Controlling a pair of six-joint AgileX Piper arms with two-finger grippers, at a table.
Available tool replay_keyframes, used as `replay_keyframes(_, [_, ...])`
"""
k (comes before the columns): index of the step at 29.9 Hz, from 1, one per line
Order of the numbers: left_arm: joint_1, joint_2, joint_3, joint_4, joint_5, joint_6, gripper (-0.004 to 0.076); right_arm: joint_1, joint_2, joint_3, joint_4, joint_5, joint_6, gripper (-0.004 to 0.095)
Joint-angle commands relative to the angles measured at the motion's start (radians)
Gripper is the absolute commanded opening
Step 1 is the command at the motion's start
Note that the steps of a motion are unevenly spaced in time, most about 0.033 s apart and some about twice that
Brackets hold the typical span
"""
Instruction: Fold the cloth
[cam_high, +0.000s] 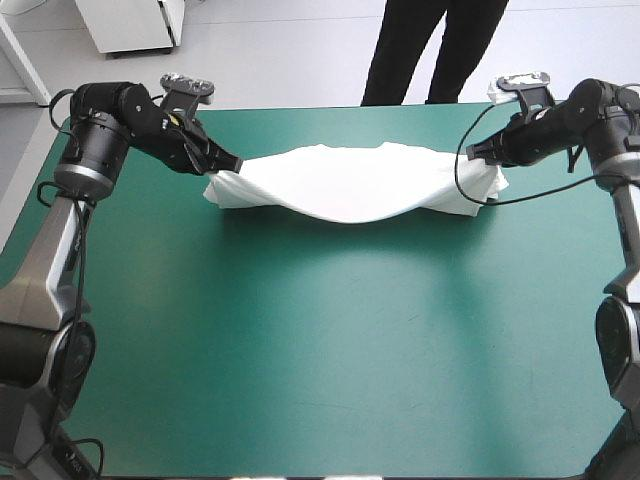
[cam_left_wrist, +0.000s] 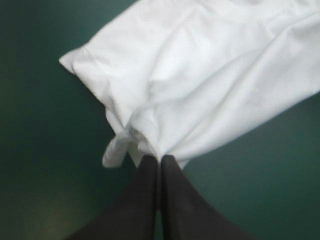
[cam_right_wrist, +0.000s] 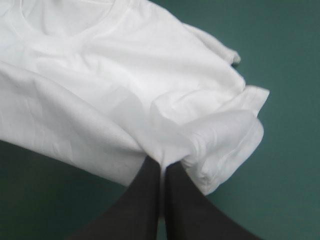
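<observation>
The big counter (cam_high: 300, 350) has a teal-green cover (cam_high: 150, 300) all over it. The white T-shirt (cam_high: 345, 182) is near the far edge of the counter. It is pulled out long, from the left side to the right side, like a broad, mostly smooth sheet of cloth. Its two ends are held up. Its middle hangs lower and bulges toward the near edge, with a dark shadow on the cover under it. I cannot tell if the middle touches the cover.

The left gripper (cam_high: 232, 163) holds the left end of the T-shirt. Its two black fingers (cam_left_wrist: 145, 200) are pressed together with a bunch of cloth pinched at their tips. The right gripper (cam_high: 478, 152) holds the right end in the same tight way.

In the right wrist view, the round collar (cam_right_wrist: 75, 30) of the T-shirt shows far ahead of the gripper. A folded lump of cloth sits just beside the fingertips.
</observation>
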Motion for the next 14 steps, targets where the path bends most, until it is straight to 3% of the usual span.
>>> replay_keyframes(1, [-0.001, -0.156, 0.142, -0.003, 0.03, 0.012, -0.0022, -0.007, -0.12, 0.078, 0.014, -0.035, -0.014, -0.0017])
replay_keyframes(8, [-0.001, -0.303, 0.446, -0.01, 0.03, 0.031, -0.0022, -0.007, -0.247, 0.332, 0.001, -0.012, -0.014, -0.0017])
replay_keyframes(14, [-0.001, -0.332, 0.554, -0.016, 0.03, 0.053, -0.0022, -0.007, -0.327, 0.55, 0.004, -0.013, -0.021, -0.0017])
